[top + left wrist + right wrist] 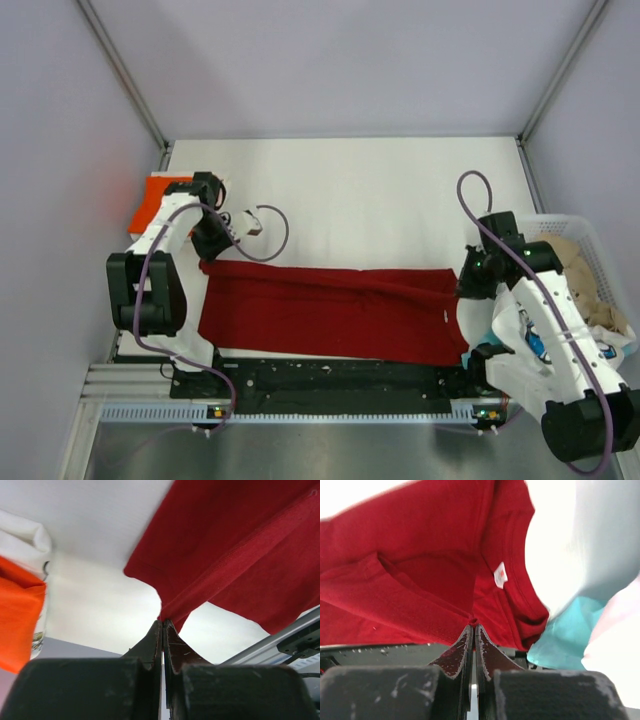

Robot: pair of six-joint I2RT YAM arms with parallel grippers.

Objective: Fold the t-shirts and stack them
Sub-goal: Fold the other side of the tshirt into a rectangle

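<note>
The large dark red t-shirt [320, 315] lies stretched across the near part of the table, folded lengthwise. My left gripper [208, 252] is shut on its far left corner [165, 612], pinching the hem. My right gripper [467, 284] is shut on its far right edge [474, 621], near the collar with a white label [500, 575]. A folded bright orange-red t-shirt [157, 200] lies at the far left, also in the left wrist view [17, 620], with a white one [22, 542] by it. Beige and white printed shirts [585, 290] sit in the basket.
A white plastic lattice basket [590, 235] stands at the right edge. A light blue cloth [565, 635] hangs beside it, under my right arm. A black rail [330, 378] runs along the near table edge. Grey walls enclose the table.
</note>
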